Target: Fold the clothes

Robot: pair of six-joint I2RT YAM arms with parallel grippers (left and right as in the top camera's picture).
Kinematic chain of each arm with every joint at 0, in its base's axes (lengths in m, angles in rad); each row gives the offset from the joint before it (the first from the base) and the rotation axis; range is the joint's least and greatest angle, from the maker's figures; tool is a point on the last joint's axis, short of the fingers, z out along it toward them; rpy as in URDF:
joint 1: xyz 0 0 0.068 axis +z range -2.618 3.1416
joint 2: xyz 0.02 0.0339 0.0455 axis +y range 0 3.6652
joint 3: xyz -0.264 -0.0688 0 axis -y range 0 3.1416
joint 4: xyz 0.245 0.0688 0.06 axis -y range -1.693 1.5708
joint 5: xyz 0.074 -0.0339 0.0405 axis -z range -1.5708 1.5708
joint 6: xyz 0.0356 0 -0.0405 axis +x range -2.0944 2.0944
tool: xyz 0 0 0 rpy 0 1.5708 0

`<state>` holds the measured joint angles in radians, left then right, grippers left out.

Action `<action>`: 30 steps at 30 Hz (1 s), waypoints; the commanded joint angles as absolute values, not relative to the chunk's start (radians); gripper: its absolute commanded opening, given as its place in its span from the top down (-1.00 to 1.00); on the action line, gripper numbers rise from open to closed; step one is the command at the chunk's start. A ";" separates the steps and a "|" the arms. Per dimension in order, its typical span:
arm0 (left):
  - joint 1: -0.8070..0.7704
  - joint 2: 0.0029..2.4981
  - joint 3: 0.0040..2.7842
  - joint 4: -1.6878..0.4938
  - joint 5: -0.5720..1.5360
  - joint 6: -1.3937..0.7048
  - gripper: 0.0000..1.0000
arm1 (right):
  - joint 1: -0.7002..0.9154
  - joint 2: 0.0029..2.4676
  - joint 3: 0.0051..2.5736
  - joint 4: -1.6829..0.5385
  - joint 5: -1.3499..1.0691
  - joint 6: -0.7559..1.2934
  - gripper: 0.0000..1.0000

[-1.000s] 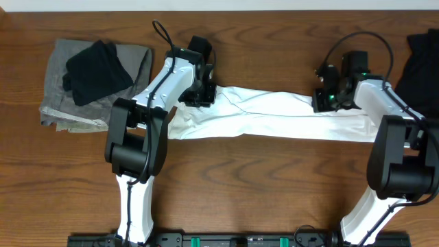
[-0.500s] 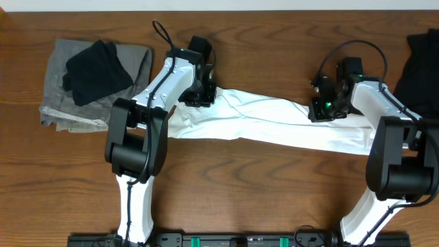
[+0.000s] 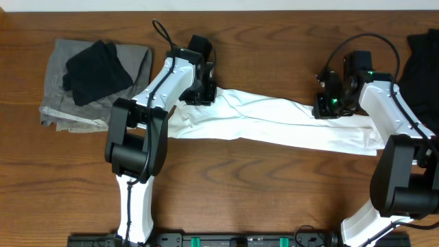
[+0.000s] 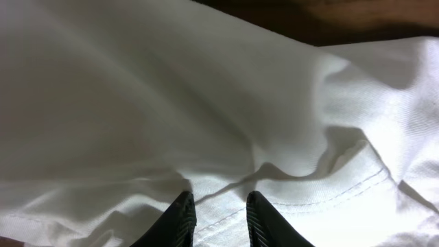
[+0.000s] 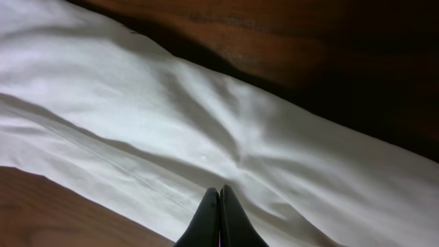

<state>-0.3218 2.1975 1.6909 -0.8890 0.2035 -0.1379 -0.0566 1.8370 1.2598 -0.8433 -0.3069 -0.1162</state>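
Overhead: white T-shirt (image 3: pixel 274 120) lies as a long band across the wooden table (image 3: pixel 260 185), loose under left gripper (image 3: pixel 199 95) and right gripper (image 3: pixel 328 108), probably to be pulled flat for folding. Bare wood lies in front; a grey and black pile (image 3: pixel 92 79) and a dark garment (image 3: pixel 420 58) flank it.

Left wrist: the fingers (image 4: pixel 181 218) stand slightly apart, over a stitched hem.

Right wrist: the jaws meet, empty above the shirt.
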 commanded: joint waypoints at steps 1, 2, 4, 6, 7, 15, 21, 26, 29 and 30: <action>-0.320 2.208 1.686 -0.891 0.191 -0.144 0.44 | -0.052 1.853 1.235 -0.840 -0.251 -0.090 0.97; -0.320 2.208 1.686 -0.892 0.187 -0.144 0.44 | -0.053 1.860 1.230 -0.837 -0.192 -0.072 0.97; -0.320 2.210 1.685 -0.891 0.175 -0.144 0.45 | -0.056 1.872 1.226 -0.834 -0.093 -0.048 0.97; -0.319 2.212 1.682 -0.891 0.152 -0.144 0.44 | -0.063 1.892 1.225 -0.834 -0.039 -0.041 0.98; -0.319 2.214 1.678 -0.891 0.137 -0.144 0.44 | -0.069 1.906 1.225 -0.834 -0.029 -0.041 0.97; -0.305 2.242 1.663 -0.891 0.125 -0.146 0.54 | -0.161 2.031 1.224 -0.783 -0.018 -0.041 0.98; -0.267 2.242 1.656 -0.888 0.067 -0.224 0.61 | -0.210 2.047 1.225 -0.715 -0.075 -0.044 0.98; -0.249 2.242 1.656 -0.863 0.067 -0.222 0.63 | -0.204 2.047 1.226 -0.634 -0.121 -0.061 0.97; -0.249 2.241 1.660 -0.836 0.067 -0.219 0.70 | -0.196 2.047 1.236 -0.580 -0.137 -0.061 0.98; -0.249 2.241 1.662 -0.827 0.067 -0.219 0.70 | -0.195 2.047 1.244 -0.565 -0.154 -0.061 0.98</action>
